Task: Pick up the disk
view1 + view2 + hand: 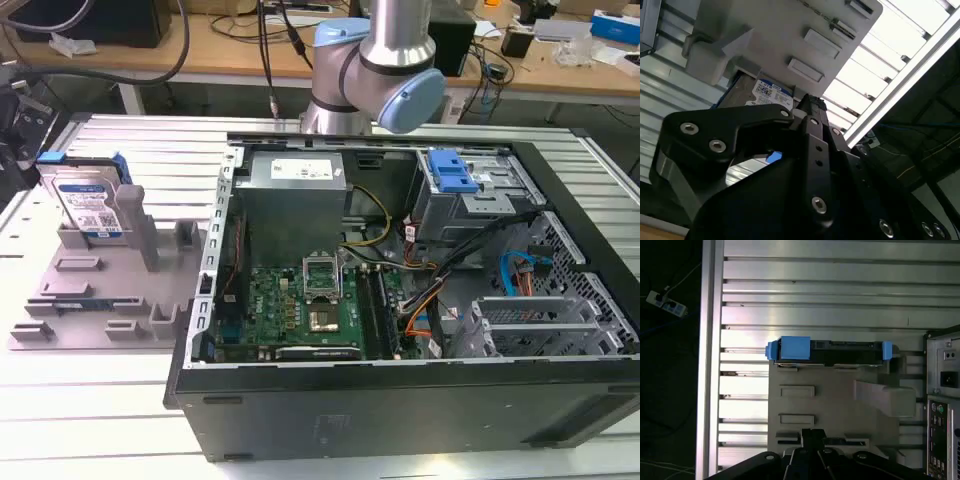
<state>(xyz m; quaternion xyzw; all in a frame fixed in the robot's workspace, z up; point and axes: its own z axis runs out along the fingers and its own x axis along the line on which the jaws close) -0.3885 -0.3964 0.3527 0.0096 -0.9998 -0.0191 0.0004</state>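
Disk (88,205) stands on edge in the grey slotted holder tray (90,310), exterior view's left, apart from the empty, pinched-together gripper (813,438); prob. stiff, hefty, shock-shy, so I'd grip across its flat faces.

A ribbed, silver-grey metal worktop (100,410) carries two things in the exterior view. A grey slotted holder tray (95,310) lies flat at nine o'clock. Just beside it, an open black computer case (400,415) fills the centre through three o'clock.
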